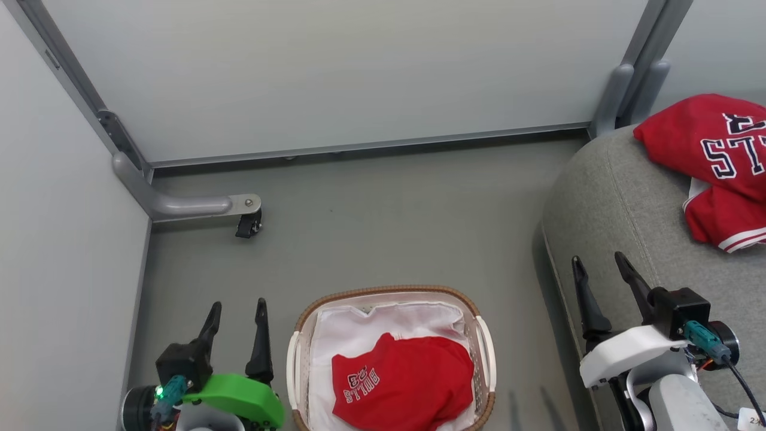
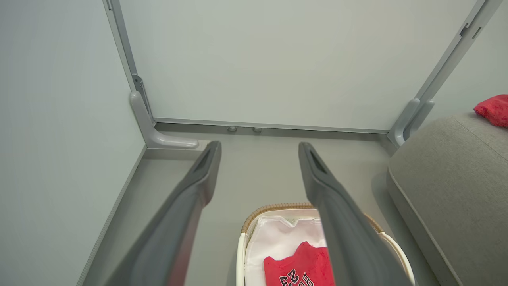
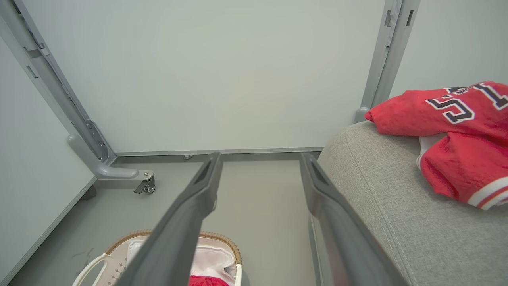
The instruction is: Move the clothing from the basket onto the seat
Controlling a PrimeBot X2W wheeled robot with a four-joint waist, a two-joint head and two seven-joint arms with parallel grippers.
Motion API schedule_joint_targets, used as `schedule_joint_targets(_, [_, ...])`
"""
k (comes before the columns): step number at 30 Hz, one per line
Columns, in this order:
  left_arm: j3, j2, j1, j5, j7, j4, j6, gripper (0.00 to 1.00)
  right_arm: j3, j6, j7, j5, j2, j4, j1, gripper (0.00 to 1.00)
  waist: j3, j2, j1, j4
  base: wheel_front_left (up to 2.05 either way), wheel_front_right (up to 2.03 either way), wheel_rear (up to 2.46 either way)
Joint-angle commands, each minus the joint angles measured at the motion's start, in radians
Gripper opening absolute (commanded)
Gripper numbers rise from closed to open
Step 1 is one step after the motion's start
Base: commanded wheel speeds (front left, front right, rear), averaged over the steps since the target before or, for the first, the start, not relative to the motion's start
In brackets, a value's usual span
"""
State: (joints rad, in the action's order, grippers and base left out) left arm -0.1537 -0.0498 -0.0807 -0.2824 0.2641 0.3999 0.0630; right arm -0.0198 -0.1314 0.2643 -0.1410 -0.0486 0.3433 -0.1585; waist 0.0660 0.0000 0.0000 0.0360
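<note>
While neither grips anything, the left gripper [image 1: 239, 303] has its two dark fingers spread wide over the grey floor [image 1: 383, 227], just left of the basket [image 1: 389, 291]. The right gripper [image 1: 598, 257] is equally wide and empty, seen against the rounded edge of the couch [image 1: 610, 203]. The basket's long axis runs from left to right, and its near side is cut off by the head view's bottom edge. One red garment [image 1: 404, 383] lies bunched in the basket's near half. Its small white print is tilted and reads upside down, and bare white lining [image 1: 359, 329] shows beyond it. A second red garment [image 1: 712, 155] lies crumpled on the couch, well apart from the basket. Its large black lettering is cut off at the right edge and cannot be read in full.
</note>
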Motion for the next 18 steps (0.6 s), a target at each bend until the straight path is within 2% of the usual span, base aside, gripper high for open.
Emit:
schedule_joint_targets(1, [-0.012, -0.001, -0.032, 0.019, 0.001, 0.011, 0.008, 1.00, -0.007, 0.001, 0.000, 0.005, -0.004, -0.009, -0.015, 1.00, 0.034, 0.0000, 0.0000, -0.009, 0.00, 0.00, 0.00])
schedule_joint_targets(9, [-0.180, -0.002, -0.194, 0.031, 0.000, 0.143, 0.033, 1.00, -0.046, 0.001, 0.000, 0.034, -0.004, -0.049, -0.065, 1.00, 0.167, 0.0000, 0.0000, -0.039, 0.00, 0.00, 0.00])
schedule_joint_targets(18, [-0.476, -0.003, -0.365, -0.043, 0.000, 0.338, 0.045, 1.00, -0.060, 0.001, 0.000, 0.039, -0.003, -0.094, -0.168, 1.00, 0.340, 0.0000, 0.0000, -0.114, 0.00, 0.00, 0.00])
